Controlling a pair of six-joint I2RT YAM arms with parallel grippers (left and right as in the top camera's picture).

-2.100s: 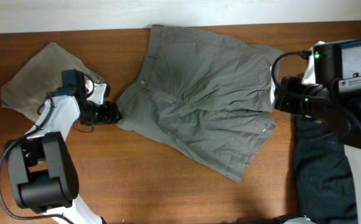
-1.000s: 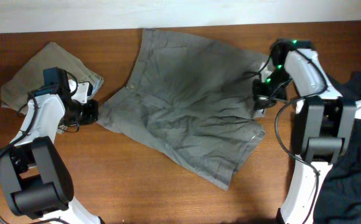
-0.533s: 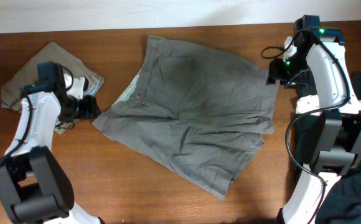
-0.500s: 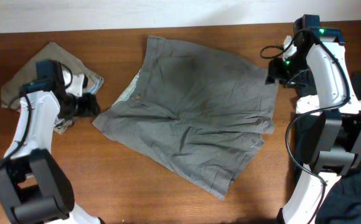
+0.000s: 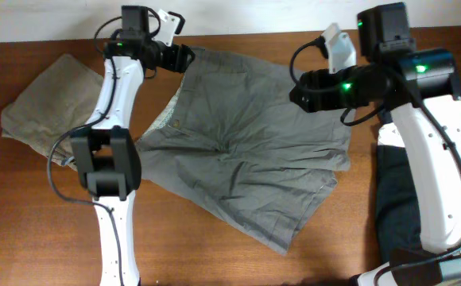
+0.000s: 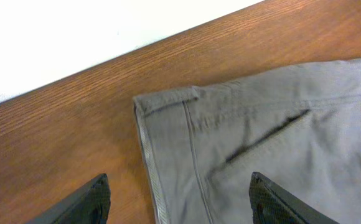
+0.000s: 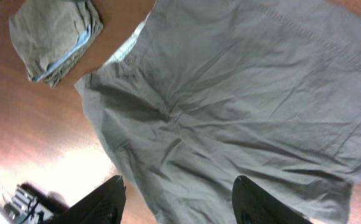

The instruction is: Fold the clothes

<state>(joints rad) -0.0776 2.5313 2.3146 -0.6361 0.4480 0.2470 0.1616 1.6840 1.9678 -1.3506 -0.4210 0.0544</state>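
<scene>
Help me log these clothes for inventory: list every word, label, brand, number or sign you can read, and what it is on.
None: no text can be read in any view.
The grey shorts and the folded tan garment show no legible label, tag or print.

Left arm (image 5: 116,89): white tubular links recorded, joined by black motor housings (image 5: 107,163); a thin black cable (image 5: 53,159) is looped beside the lower joint. Right arm (image 5: 427,151): same white-and-black build, with green indicator lights (image 5: 346,86) lit on two housings. Fingers (image 6: 84,202) are noted as matte black with blunt tips in both wrist views.
</scene>
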